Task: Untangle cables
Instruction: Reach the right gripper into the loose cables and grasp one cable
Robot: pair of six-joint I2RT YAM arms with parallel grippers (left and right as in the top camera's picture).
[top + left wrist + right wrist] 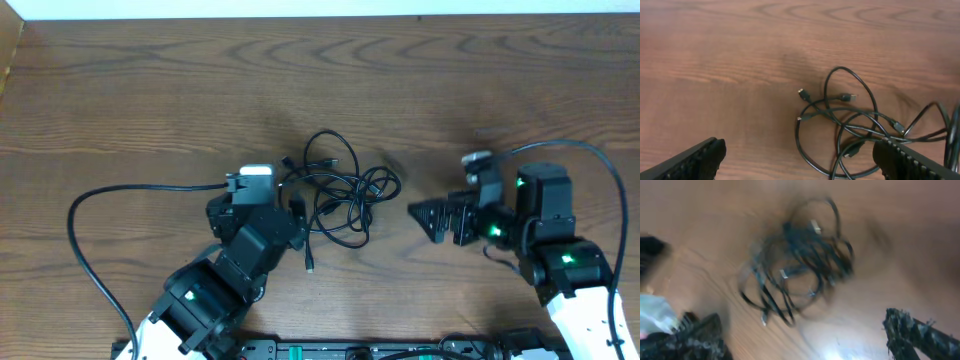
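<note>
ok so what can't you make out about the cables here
Overhead: the cables are too thin and too overlapped to count them or trace which crosses over which.
Right wrist: motion blur smears the whole tangle, so the plugs are unreadable.
Left wrist: the tangle's right side is cut off by the frame edge and partly hidden behind a finger of the left gripper.

Blur smears the right wrist view: the cables (795, 270) show as one dark knot, plugs unreadable. The left wrist view's bottom edge crops the cables' lower loops and the fingers (687, 162) of the left tool (802, 167). Overhead, whether that tool touches the cables is too small to tell.
</note>
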